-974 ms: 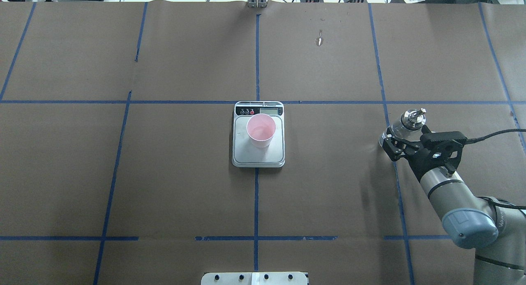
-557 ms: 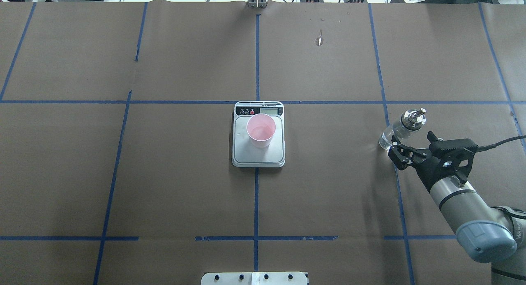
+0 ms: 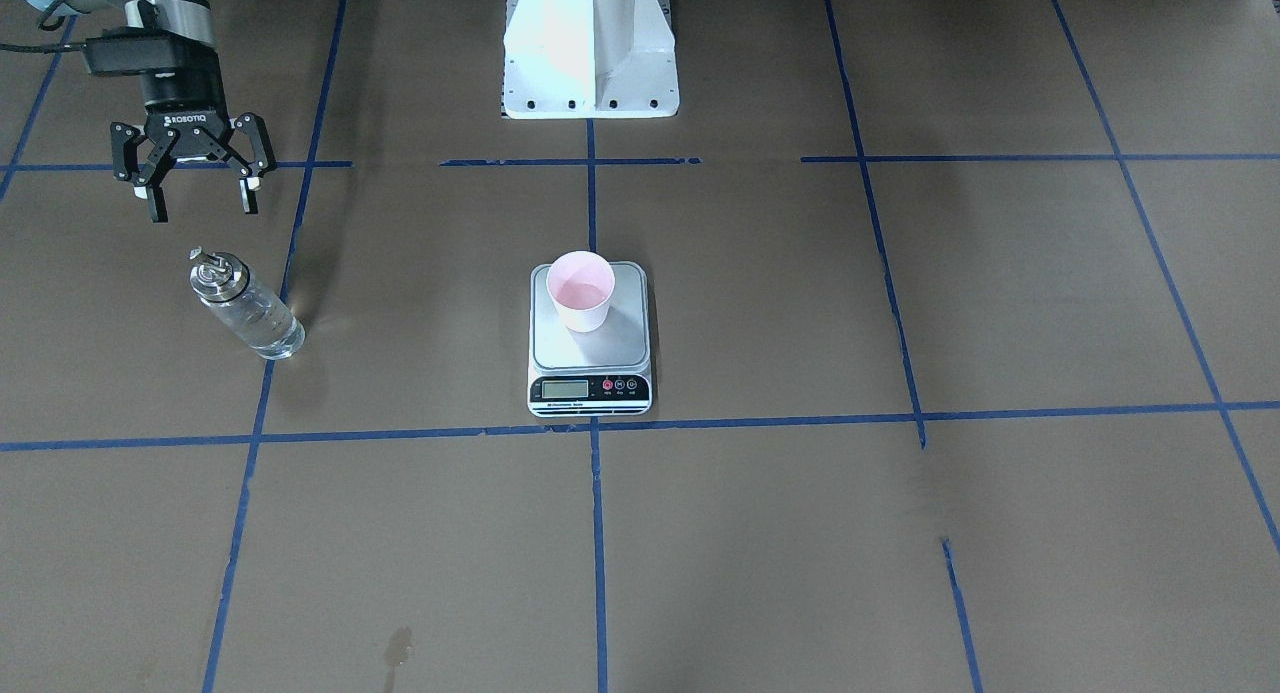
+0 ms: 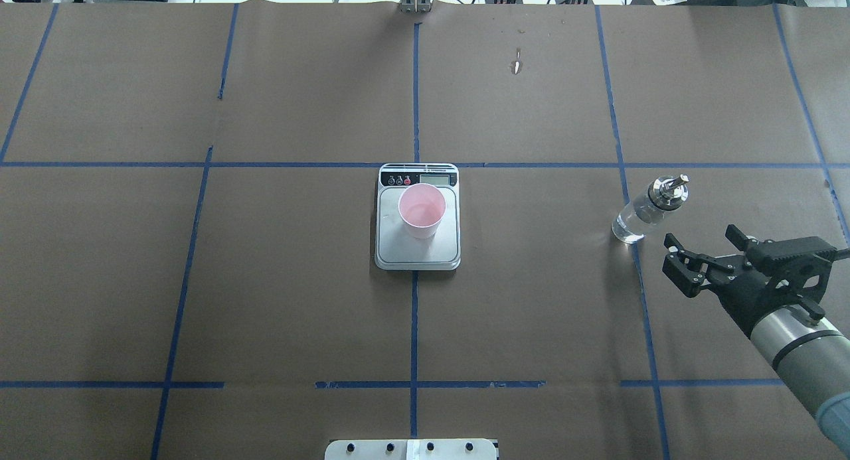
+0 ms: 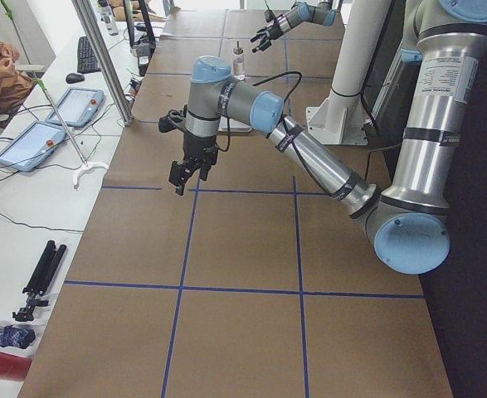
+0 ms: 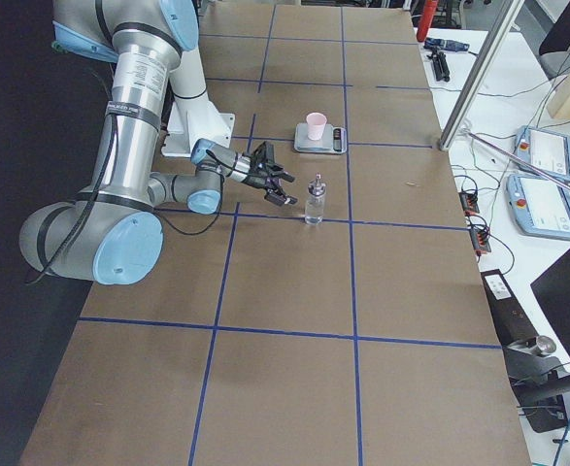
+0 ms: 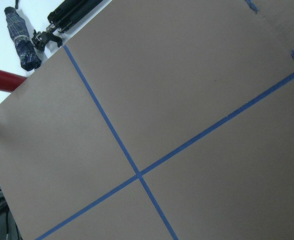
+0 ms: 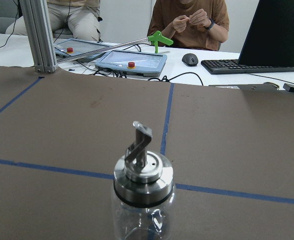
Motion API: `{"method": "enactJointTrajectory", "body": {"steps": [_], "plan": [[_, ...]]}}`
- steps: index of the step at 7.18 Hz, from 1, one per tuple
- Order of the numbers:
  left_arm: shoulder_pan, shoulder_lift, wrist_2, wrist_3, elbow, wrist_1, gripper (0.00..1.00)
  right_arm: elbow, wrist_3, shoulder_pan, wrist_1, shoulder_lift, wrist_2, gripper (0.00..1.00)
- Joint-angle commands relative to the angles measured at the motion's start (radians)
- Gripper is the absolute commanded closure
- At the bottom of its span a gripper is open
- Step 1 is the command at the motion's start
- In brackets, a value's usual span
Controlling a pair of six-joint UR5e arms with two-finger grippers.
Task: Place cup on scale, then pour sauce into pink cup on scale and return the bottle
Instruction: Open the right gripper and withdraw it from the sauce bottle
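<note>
The pink cup [image 4: 422,211] stands upright on the silver scale [image 4: 418,251] at the table's middle, also seen from the front as cup [image 3: 581,290] on scale [image 3: 600,351]. The clear glass bottle [image 4: 647,211] with its metal spout stands alone on the table to the right, some clear sauce [image 3: 262,328] in its lower part. My right gripper [image 4: 700,239] is open and empty, a short way nearer the robot than the bottle [image 3: 245,308]. The right wrist view looks straight at the bottle [image 8: 142,190]. My left gripper [image 5: 179,178] hangs over bare table at the left end; it is open and empty.
The white robot pedestal [image 3: 590,43] stands at the near edge behind the scale. Beyond the far edge are an aluminium post [image 8: 36,35], tablets [image 8: 131,60], a keyboard [image 8: 247,66] and seated people. Blue tape lines cross the brown table cover.
My right gripper, which stood around the bottle a second ago, has drawn back toward the robot and to the right, open. The bottle stays where it stood. Cup and scale have not moved.
</note>
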Motion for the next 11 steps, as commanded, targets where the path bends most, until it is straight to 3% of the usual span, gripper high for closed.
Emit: {"method": "enactJointTrajectory", "body": {"steps": [1, 2, 3, 4, 6, 10, 11], "plan": [[0.0, 0.0, 0.0, 0.0, -0.002, 0.0, 0.0, 0.117, -0.006, 0.003, -0.004, -0.077, 0.044, 0.0], [0.0, 0.0, 0.0, 0.0, -0.003, 0.0, 0.0, 0.159, -0.015, 0.007, -0.029, -0.091, 0.049, 0.0], [0.0, 0.0, 0.0, 0.0, -0.002, 0.0, 0.0, 0.214, -0.018, 0.056, -0.097, -0.09, 0.111, 0.0], [0.0, 0.0, 0.0, 0.0, -0.003, 0.0, 0.0, 0.264, -0.043, 0.194, -0.168, -0.076, 0.279, 0.0], [0.001, 0.0, -0.002, 0.0, -0.005, 0.002, 0.0, 0.268, -0.224, 0.48, -0.178, -0.041, 0.611, 0.0], [0.001, 0.005, -0.005, 0.002, -0.011, 0.002, 0.0, -0.021, -0.637, 1.101, -0.176, 0.126, 1.393, 0.0], [0.001, 0.006, -0.008, 0.003, -0.006, 0.003, 0.0, -0.098, -0.72, 1.183, -0.167, 0.163, 1.483, 0.0]]}}
